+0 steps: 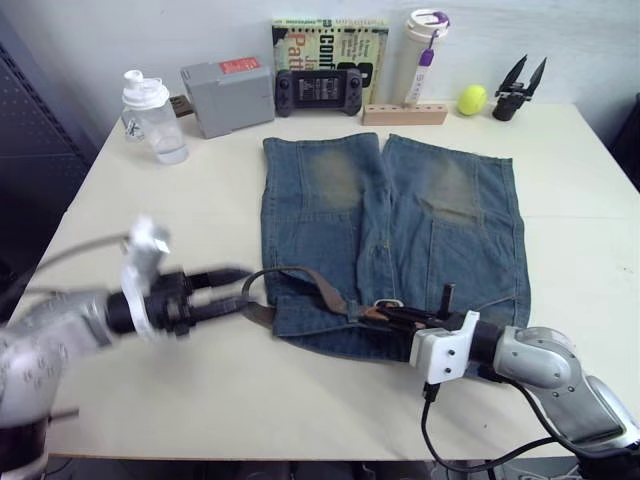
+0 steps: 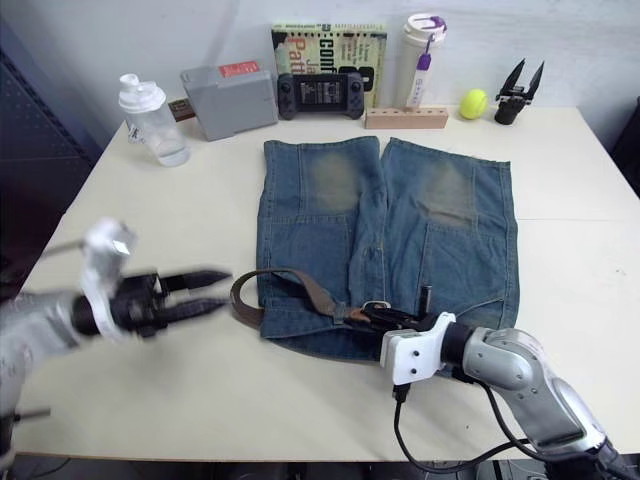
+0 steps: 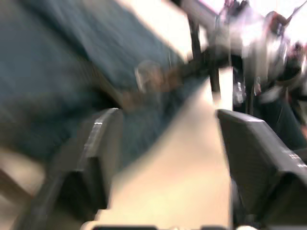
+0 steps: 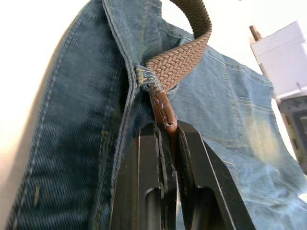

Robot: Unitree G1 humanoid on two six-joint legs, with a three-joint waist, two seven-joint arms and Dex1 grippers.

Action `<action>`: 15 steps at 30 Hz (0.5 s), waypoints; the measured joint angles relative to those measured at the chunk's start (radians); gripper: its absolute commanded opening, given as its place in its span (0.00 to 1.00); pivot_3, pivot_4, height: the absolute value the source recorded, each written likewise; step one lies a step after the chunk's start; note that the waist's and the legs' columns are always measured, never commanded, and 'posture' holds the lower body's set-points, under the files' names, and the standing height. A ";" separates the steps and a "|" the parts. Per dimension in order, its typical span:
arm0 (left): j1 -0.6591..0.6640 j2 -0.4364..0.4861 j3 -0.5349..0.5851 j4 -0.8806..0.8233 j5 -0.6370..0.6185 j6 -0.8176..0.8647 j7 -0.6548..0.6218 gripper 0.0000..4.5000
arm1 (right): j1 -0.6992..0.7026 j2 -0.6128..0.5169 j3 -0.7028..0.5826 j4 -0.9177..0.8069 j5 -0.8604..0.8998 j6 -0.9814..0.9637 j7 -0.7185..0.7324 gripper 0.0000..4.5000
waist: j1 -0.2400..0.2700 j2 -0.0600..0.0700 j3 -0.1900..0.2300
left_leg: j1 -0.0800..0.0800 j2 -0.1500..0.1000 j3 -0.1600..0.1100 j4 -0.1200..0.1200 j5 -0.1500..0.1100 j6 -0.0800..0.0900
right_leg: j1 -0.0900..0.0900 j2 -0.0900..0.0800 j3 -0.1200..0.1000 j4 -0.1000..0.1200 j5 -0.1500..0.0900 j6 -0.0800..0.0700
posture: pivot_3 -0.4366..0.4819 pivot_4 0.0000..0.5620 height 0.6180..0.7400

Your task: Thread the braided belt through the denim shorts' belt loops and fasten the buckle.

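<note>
Right gripper (image 4: 165, 132) is clamped on the reddish-brown leather tip of the braided belt (image 4: 180, 60), seen close in the right wrist view; the tip has been fed under a belt loop (image 4: 144, 76) at the waistband of the denim shorts (image 1: 390, 220). The waistband lies toward the near edge of the table (image 1: 90, 200), legs pointing to the far edge. A small metal piece, probably the buckle (image 1: 388, 304), sits on the waistband just beside the right gripper.

Left gripper (image 1: 235, 290) is spread open with nothing in it, just off the shorts' left side, near the belt's curved slack.

Judgement for the step: the tip should be drawn along the waistband line, not lifted, so the loop is not bunched. The left gripper is best used to pin the denim beside the loop while the strap is pulled. Slack must be fed without twisting the braid.

Writing: the book (image 1: 330, 50) at the far edge shows partial letters "conf" and "Patt"; the rest cannot be read. The red label on the grey box (image 1: 228, 95) is illegible.
</note>
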 measured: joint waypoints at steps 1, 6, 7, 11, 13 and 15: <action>-0.134 -0.031 -0.014 0.112 0.014 -0.012 0.008 0.36 | -0.002 0.000 -0.004 0.012 0.003 -0.002 -0.002 0.00 | 0.001 0.000 0.000 | 0.000 -0.001 0.001 0.001 0.000 0.000 | 0.000 0.000 -0.001 0.001 0.000 0.000 | 0.48 0.27 0.92; -0.339 -0.112 -0.244 0.459 0.316 -0.225 -0.043 0.11 | -0.010 0.001 -0.006 0.026 0.008 -0.009 -0.004 0.00 | -0.001 0.000 0.000 | 0.000 -0.001 0.006 -0.002 0.000 0.000 | -0.001 0.001 -0.002 0.000 0.000 0.001 | 0.48 0.27 0.92; -0.366 -0.149 -0.300 0.555 0.389 -0.277 -0.054 0.11 | -0.009 0.001 -0.008 0.028 0.009 -0.013 -0.004 0.00 | -0.001 0.000 0.000 | -0.001 -0.001 0.006 -0.001 0.000 0.000 | -0.001 0.001 -0.002 0.000 0.000 0.001 | 0.48 0.27 0.92; -0.481 -0.257 -0.468 0.892 0.638 -0.509 -0.097 0.11 | -0.008 0.001 -0.010 0.036 0.019 -0.018 -0.002 0.00 | 0.000 -0.004 0.002 | -0.002 -0.001 0.007 -0.001 0.000 0.000 | -0.002 0.001 -0.002 0.000 0.000 0.001 | 0.48 0.27 0.92; -0.522 -0.288 -0.518 1.020 0.735 -0.634 -0.129 0.11 | -0.004 -0.001 -0.012 0.035 0.026 -0.019 0.000 0.00 | -0.001 -0.004 0.002 | -0.002 -0.001 0.007 -0.001 0.000 0.000 | -0.003 0.001 -0.002 0.000 0.000 0.002 | 0.48 0.27 0.92; -0.557 -0.301 -0.538 1.098 0.796 -0.741 -0.162 0.11 | 0.002 -0.003 -0.014 0.034 0.031 -0.018 0.001 0.00 | -0.001 -0.005 0.002 | -0.002 -0.001 0.007 -0.001 0.000 0.000 | -0.003 0.001 -0.003 0.000 0.000 0.002 | 0.48 0.27 0.92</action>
